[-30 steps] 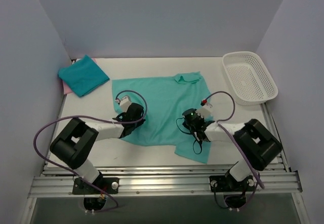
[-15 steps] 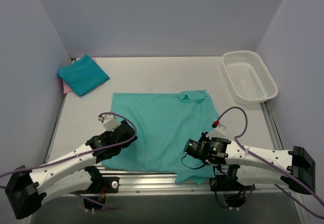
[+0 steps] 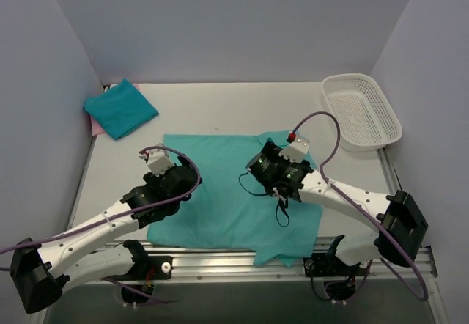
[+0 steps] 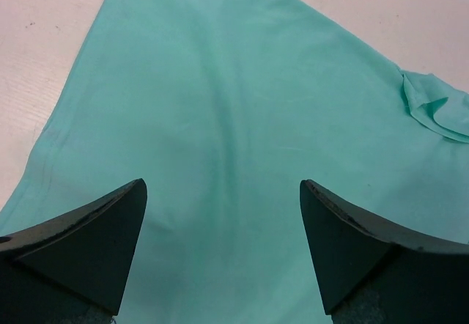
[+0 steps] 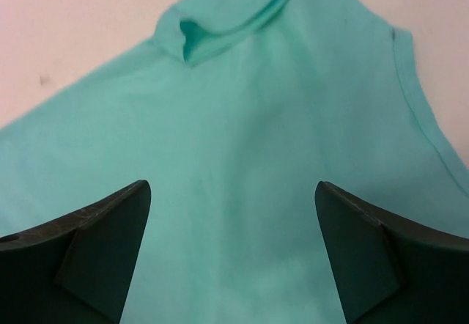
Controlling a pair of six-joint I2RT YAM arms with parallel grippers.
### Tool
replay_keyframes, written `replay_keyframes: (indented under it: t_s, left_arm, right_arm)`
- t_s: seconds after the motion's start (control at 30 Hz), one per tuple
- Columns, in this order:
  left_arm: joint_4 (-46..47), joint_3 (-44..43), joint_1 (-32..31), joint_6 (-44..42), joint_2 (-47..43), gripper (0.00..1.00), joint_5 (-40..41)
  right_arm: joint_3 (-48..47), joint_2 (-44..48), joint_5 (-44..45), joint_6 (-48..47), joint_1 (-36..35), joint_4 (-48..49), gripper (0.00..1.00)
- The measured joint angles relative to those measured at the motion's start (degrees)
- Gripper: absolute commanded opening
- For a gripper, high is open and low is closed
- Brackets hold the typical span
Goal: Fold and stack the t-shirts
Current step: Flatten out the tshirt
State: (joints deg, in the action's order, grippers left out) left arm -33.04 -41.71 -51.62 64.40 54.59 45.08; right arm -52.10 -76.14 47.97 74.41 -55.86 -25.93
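Teal t-shirt (image 3: 220,214) lies flat; left claw (image 4: 221,185) at its 9 o'clock, right claw (image 5: 231,185) near 2, both spread wide

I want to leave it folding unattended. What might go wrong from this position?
The spread teal t-shirt hangs its near corner over the table edge, so a pull may drag it onto the rail. Its sleeve is curled over and could get folded in as a lump. The left gripper and right gripper hover open over mid-cloth; closing there may pinch only a bunch.
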Motion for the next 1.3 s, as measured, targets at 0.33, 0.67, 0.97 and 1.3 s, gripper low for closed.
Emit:
replay_keyframes:
  t_s: [0.33,0.67,0.97,1.3]
  left_arm:
    - [1.53,2.19,0.28,-2.97,-4.66,0.94,0.39]
    - [2.21,4.74,1.84,-4.07,-9.44,0.94,0.74]
    - [3.26,4.74,3.06,-4.50,-7.93,0.94,-0.07]
    - [4.33,5.68,3.74,-4.76,-6.88,0.94,-1.36]
  right_arm:
    - [-10.82,-18.08,-8.35,-22.40,25.83,22.56,0.77]
    - [-16.55,-33.33,-15.91,-26.95,32.22,28.39,0.74]
    - [-16.63,-33.83,-18.93,-26.88,32.15,29.22,0.73]
    - [-13.18,-31.63,-19.37,-26.01,30.67,28.79,0.73]
